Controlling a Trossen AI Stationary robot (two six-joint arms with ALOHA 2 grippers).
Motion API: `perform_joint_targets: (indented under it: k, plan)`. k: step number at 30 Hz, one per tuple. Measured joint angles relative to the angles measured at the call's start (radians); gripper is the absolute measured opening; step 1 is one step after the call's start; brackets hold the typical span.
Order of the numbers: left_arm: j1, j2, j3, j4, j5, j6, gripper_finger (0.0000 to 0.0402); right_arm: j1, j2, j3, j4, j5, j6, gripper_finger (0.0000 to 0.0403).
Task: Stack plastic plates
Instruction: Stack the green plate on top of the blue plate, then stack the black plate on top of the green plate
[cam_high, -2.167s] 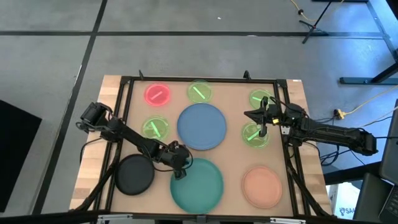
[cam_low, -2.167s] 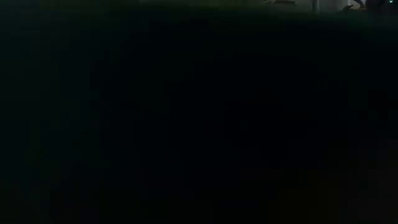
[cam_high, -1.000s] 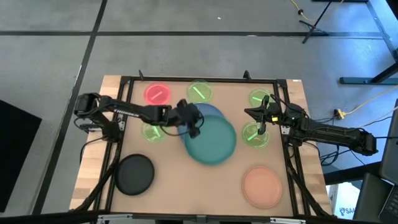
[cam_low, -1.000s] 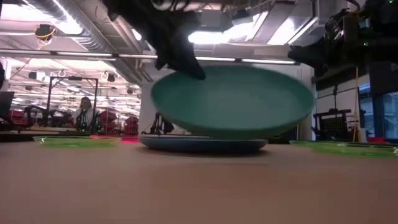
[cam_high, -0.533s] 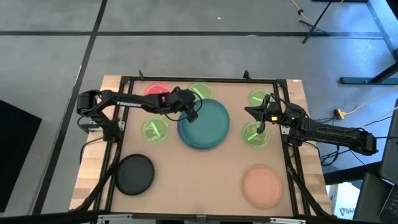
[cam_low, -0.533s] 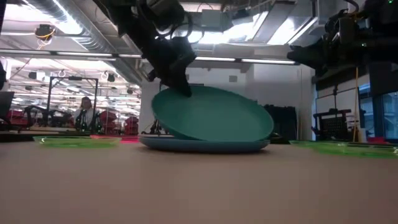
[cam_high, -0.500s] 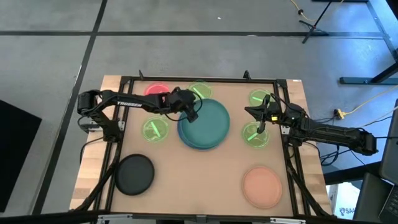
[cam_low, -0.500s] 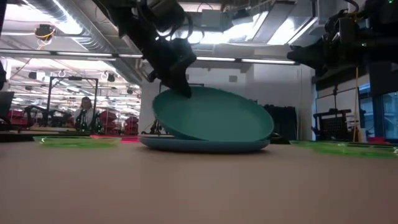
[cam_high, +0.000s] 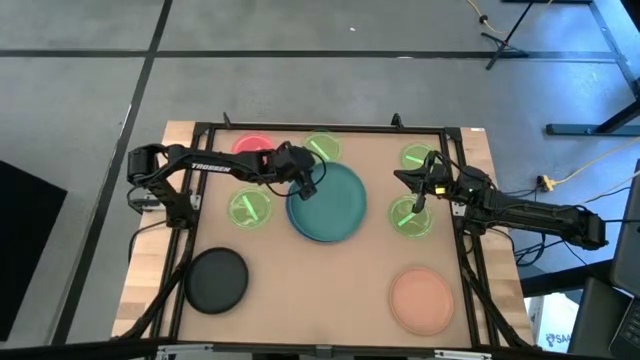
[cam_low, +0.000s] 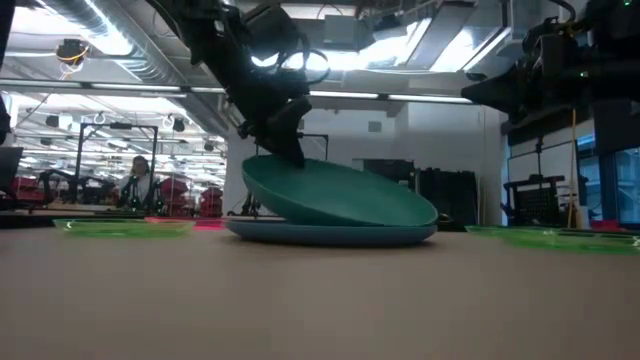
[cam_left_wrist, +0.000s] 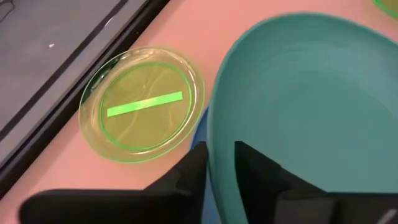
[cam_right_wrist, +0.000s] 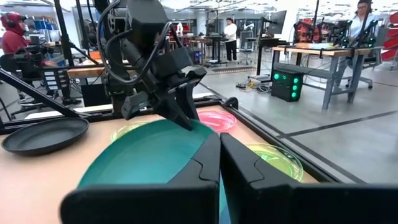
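Observation:
The large teal plate (cam_high: 333, 203) lies tilted over the large blue plate (cam_low: 330, 233), its right edge resting on the blue one and its left edge raised. My left gripper (cam_high: 303, 184) is opening at that raised edge. My right gripper (cam_high: 418, 200) hangs shut and holds nothing, above a small green plate (cam_high: 410, 217) near the table's right side. Of the blue plate only a rim shows (cam_high: 303, 224). My left gripper is opening around the teal plate's rim (cam_left_wrist: 214, 155) at its far-left side, one finger (cam_left_wrist: 255, 171) over the plate's inner face and the other (cam_left_wrist: 193, 171) under its outer face. The fingers slant down from the left. The held edge is raised; the opposite edge (cam_low: 425, 215) lies on the blue plate.
Around the stack lie small green plates (cam_high: 320, 147) (cam_high: 248, 208) (cam_high: 418, 158), a pink-red plate (cam_high: 252, 148) partly under my left arm, a black plate (cam_high: 217, 280) near left and a peach plate (cam_high: 421, 299) near right. A black frame (cam_high: 200, 160) borders the mat.
My left gripper has carried the teal plate toward the far-left, over the blue plate, and lowered it. The plate's right edge has come down on the blue plate, and the held left edge has sunk, so the plate tilts less than before.

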Motion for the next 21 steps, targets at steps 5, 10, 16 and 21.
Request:
perform_joint_targets:
  k: [5,10,16,21]
  plan:
    - [-0.02,-0.052,0.0,-0.049,0.002,0.002,0.012,0.0,0.0,0.0,0.0,0.041,-0.003,0.0009]
    - [-0.074,-0.143,0.0,-0.155,0.0,-0.005,0.0127,0.0,0.0,0.0,-0.003,0.069,-0.003,0.0055]
    - [-0.19,-0.241,0.0,-0.31,0.004,-0.065,0.0127,0.0,0.003,0.0,-0.019,0.042,-0.009,0.0122]
    - [-0.32,-0.271,0.0,-0.464,0.006,-0.166,0.0127,0.0,0.003,0.0,-0.018,0.042,-0.026,0.0145]
